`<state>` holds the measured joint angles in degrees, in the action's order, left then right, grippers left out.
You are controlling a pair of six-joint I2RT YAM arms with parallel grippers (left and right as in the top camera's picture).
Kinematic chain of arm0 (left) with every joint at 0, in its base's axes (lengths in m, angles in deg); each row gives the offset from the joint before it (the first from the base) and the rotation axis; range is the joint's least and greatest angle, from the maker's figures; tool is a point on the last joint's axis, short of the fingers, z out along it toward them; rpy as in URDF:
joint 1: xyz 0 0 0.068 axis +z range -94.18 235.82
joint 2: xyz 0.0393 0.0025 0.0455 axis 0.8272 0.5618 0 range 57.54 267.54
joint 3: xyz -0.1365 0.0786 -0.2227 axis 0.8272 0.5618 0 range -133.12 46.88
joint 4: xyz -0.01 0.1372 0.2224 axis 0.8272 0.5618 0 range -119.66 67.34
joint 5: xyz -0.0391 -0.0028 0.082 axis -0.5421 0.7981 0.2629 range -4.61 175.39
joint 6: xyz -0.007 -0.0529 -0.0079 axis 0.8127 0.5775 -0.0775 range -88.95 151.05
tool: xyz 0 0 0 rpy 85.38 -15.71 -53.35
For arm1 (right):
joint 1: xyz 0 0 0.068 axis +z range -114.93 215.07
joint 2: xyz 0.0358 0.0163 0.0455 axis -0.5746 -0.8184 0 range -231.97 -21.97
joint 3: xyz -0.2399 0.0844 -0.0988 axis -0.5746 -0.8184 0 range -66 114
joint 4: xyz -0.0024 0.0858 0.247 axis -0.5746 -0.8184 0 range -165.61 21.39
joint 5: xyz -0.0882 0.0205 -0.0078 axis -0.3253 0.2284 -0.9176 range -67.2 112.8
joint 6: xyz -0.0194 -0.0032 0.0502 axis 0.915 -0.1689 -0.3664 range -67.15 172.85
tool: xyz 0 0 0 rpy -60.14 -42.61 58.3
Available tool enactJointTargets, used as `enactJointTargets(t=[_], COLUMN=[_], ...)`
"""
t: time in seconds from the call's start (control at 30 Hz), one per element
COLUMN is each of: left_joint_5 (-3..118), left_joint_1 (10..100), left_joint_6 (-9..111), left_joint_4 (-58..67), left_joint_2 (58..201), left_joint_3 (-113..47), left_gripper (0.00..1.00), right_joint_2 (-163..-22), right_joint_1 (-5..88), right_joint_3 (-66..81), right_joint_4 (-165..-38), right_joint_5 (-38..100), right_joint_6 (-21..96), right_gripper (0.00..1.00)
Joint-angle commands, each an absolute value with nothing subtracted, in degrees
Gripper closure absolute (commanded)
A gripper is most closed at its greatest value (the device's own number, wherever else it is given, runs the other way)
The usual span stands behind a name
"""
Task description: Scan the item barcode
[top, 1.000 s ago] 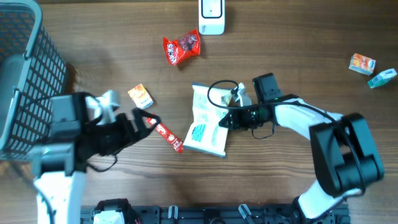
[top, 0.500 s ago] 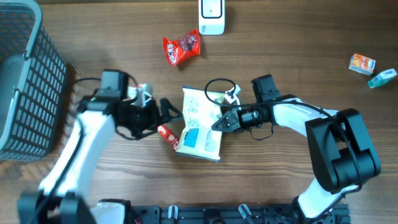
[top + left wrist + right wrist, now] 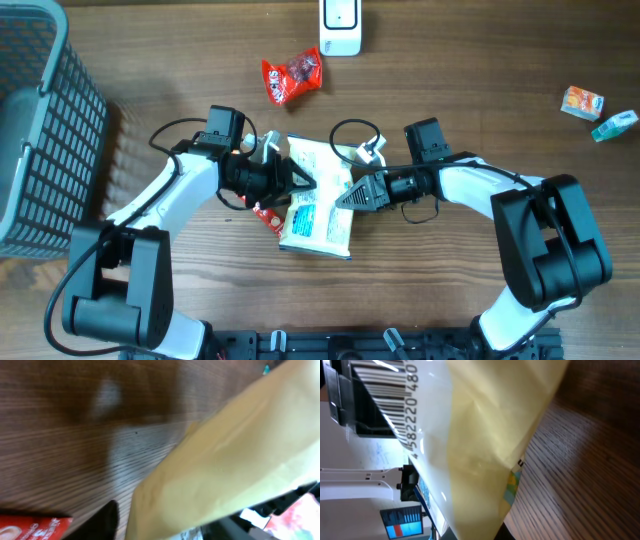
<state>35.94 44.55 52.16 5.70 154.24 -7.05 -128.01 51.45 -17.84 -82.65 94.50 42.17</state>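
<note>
You find the pale packet point(image 3: 318, 208) at the middle of the worktop point(image 3: 450, 290), between the two arms. Your right pincer point(image 3: 350, 197) is clenched on its right edge, and the right wrist view shows its barcode point(image 3: 395, 397) close up. Your left pincer point(image 3: 303, 183) sits at the packet's upper left edge; you cannot tell whether it grips. The white scanner point(image 3: 340, 27) stands well apart, at the far edge.
</note>
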Motion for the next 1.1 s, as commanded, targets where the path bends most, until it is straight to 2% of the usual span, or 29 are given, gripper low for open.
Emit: enactJointTargets(t=[0.0,0.03,0.07,0.1,0.23,0.37,0.57,0.87,1.07], left_joint_5=[33.32,33.32,33.32,33.29,31.02,23.37,13.99,14.50,18.13], left_joint_1=[44.35,44.35,44.35,44.35,44.35,44.37,45.86,49.07,49.10], left_joint_6=[51.65,51.65,51.65,51.65,51.63,51.59,51.59,51.41,51.87], left_joint_4=[5.65,5.65,5.65,5.65,5.63,3.82,1.72,1.81,2.72], left_joint_2=[154.68,154.68,154.68,154.63,154.61,154.61,154.61,154.61,154.61], left_joint_3=[-6.68,-6.68,-6.68,-6.70,-6.70,-6.77,-6.77,-6.75,-6.75], left_gripper=[0.91,0.96,0.96,0.96,0.96,0.96,0.96,0.96,0.96], right_joint_2=[-128.58,-128.58,-128.58,-128.58,-128.58,-128.58,-128.58,-128.58,-128.58], right_joint_1=[51.59,51.59,51.59,51.59,51.59,51.59,51.59,51.59,51.59], right_joint_3=[-16.44,-16.44,-16.44,-16.44,-16.44,-16.44,-16.46,-16.46,-16.46], right_joint_4=[-81.43,-81.45,-81.54,-81.73,-82.19,-82.15,-81.84,-71.22,-59.83], right_joint_5=[98.02,97.14,95.88,94.37,90.89,90.09,91.46,96.20,98.83], right_joint_6=[40.68,40.68,40.68,40.66,39.92,39.63,36.95,23.42,11.00], right_gripper=[0.96,0.90,0.70,0.43,0.12,0.00,0.00,0.02,0.25])
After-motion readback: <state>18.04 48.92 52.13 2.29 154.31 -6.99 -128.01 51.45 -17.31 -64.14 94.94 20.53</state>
